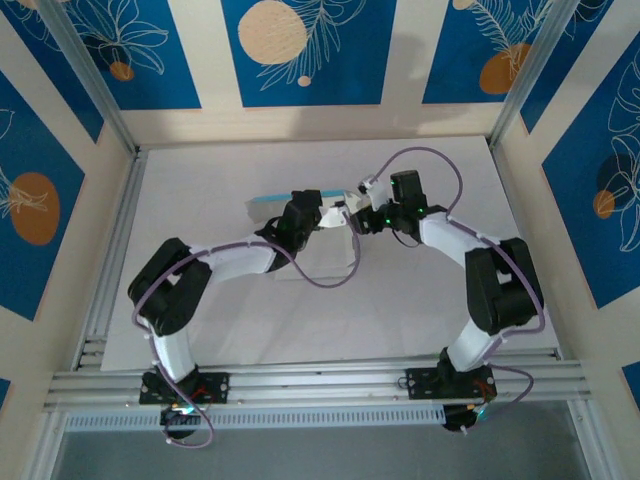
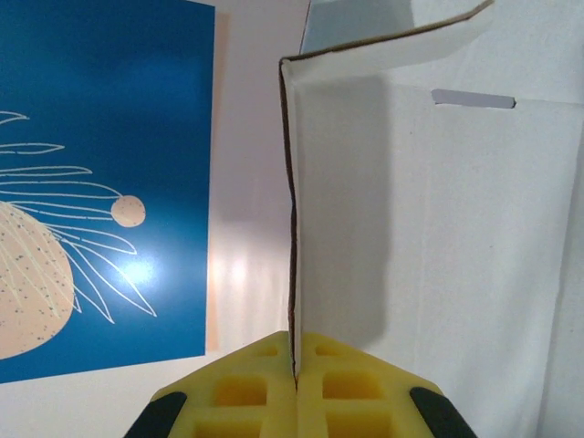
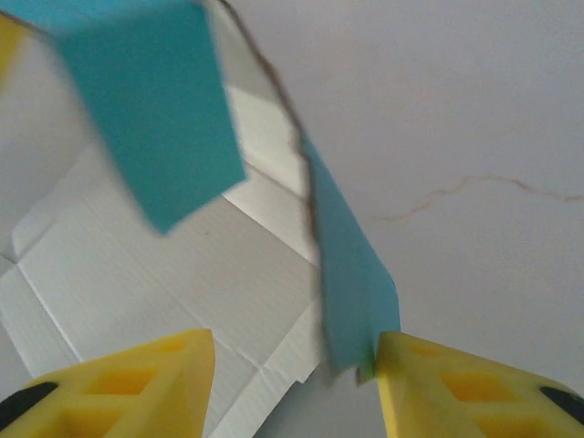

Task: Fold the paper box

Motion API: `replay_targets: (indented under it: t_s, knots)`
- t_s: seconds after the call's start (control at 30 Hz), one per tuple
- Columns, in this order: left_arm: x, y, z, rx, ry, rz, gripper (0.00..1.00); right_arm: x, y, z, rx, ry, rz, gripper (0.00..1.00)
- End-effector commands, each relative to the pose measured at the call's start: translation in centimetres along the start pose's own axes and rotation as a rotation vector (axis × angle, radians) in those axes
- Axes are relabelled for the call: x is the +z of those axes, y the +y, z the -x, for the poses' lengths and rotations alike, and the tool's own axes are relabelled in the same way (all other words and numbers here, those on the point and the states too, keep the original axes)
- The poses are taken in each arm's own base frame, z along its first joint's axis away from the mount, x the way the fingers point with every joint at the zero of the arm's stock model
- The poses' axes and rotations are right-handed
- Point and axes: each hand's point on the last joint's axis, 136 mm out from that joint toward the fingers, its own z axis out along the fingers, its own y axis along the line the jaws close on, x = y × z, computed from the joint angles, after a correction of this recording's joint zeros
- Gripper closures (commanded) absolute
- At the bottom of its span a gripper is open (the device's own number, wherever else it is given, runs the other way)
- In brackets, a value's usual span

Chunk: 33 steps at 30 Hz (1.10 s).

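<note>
Behind the white table [image 1: 420,310] and at both its sides stand blue leaf-print panels [image 1: 300,50]; aluminium rails [image 1: 320,378] run along its near edge.

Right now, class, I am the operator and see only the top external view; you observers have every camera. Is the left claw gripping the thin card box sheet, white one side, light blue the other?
Observer: Yes. The left claw is shut on the edge of an upright white panel of the thin card box sheet.
Operator: And the right claw?
Observer: The right claw is open, with a light-blue flap between its yellow fingers, close to one of them.
Operator: Any slot for a tab?
Observer: A narrow slot shows in the sheet's flat part, beyond the left claw.
</note>
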Motion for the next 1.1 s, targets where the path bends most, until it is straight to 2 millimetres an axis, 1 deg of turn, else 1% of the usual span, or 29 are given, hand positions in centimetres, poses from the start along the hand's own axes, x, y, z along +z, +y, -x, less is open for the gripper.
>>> replay_targets:
  t_s: [0.0, 0.1, 0.2, 0.23, 0.3, 0.43, 0.57, 0.63, 0.77, 0.83, 0.93, 1.0, 1.07]
  knots:
    - [-0.6, 0.8, -0.2, -0.038, 0.015, -0.029, 1.0, 0.8, -0.7, 0.6, 0.007, 0.058, -0.019, 0.56]
    - [-0.7, 0.7, -0.3, -0.046, 0.022, -0.043, 1.0, 1.2, -1.8, 1.0, 0.019, 0.065, -0.084, 0.69]
    - [-1.1, 0.6, -0.4, -0.063, 0.028, -0.074, 1.0, 1.3, -2.3, 1.4, 0.026, 0.049, -0.123, 0.9]
    - [-1.3, 0.4, -0.2, -0.069, 0.024, -0.096, 1.0, 1.5, -2.5, 1.5, 0.031, 0.051, -0.139, 0.96]
    - [-1.8, 0.3, 0.0, -0.097, 0.02, -0.129, 1.0, 1.8, -2.5, 1.7, 0.029, 0.059, -0.158, 1.0]
    - [-3.0, 0.5, 1.0, -0.189, -0.001, -0.215, 1.0, 2.8, -2.4, 2.5, 0.062, 0.061, -0.189, 1.0]
    - [-3.8, 0.1, 2.1, -0.233, -0.011, -0.269, 1.0, 3.9, -0.8, 3.7, 0.126, 0.031, -0.188, 1.0]
    - [-3.8, 0.0, 2.4, -0.236, -0.012, -0.266, 1.0, 4.5, 0.3, 4.1, 0.182, 0.022, -0.171, 1.0]
    - [-3.3, 0.2, 2.5, -0.253, 0.012, -0.233, 1.0, 5.8, 2.3, 4.3, 0.283, 0.008, -0.177, 1.0]
    - [-3.2, 0.4, 2.6, -0.266, 0.015, -0.221, 1.0, 6.1, 2.8, 4.3, 0.308, 0.0, -0.192, 1.0]
    - [-3.1, 0.5, 2.6, -0.282, 0.016, -0.214, 1.0, 6.1, 3.4, 4.3, 0.363, -0.023, -0.159, 1.0]
    - [-3.0, 0.5, 2.3, -0.271, 0.027, -0.205, 1.0, 5.5, 3.6, 4.4, 0.354, -0.032, -0.14, 1.0]
    - [-2.9, 0.5, 1.8, -0.252, 0.041, -0.165, 1.0, 4.5, 3.4, 4.4, 0.339, -0.049, -0.129, 1.0]
